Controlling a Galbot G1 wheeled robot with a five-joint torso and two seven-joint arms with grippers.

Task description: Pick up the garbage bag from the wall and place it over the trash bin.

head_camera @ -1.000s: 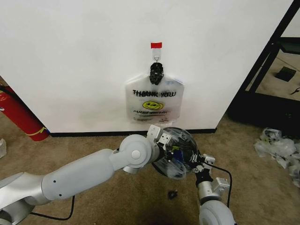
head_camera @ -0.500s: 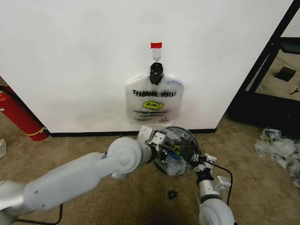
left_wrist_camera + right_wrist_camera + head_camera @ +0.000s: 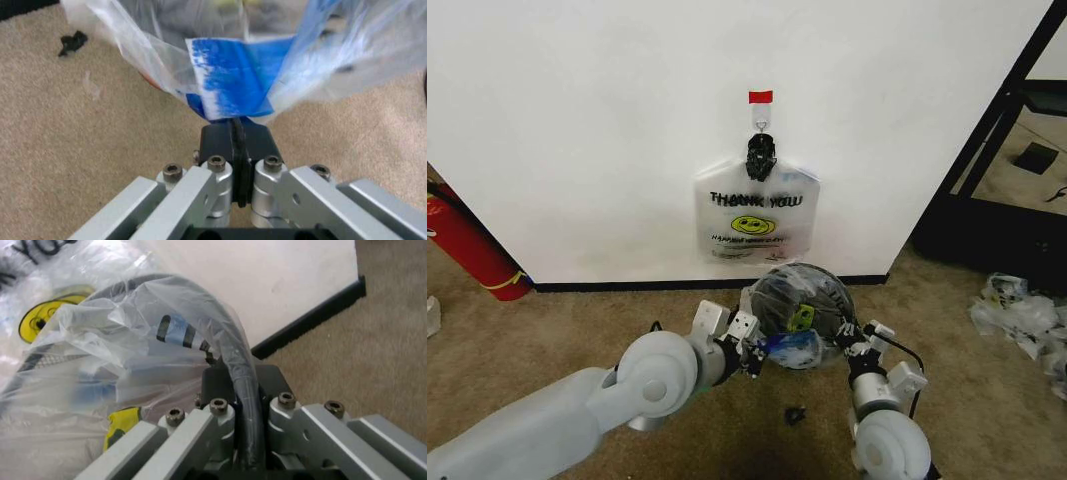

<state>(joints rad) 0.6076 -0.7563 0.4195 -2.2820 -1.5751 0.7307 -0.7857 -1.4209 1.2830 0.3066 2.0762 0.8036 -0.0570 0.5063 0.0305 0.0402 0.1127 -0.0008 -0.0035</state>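
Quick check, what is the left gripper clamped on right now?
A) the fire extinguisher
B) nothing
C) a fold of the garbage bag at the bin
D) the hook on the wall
C: the left gripper is shut on a blue-printed fold of the garbage bag.

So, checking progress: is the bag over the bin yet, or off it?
Over it: the bag drapes the bin's rim, with the left gripper and right gripper shut on it.
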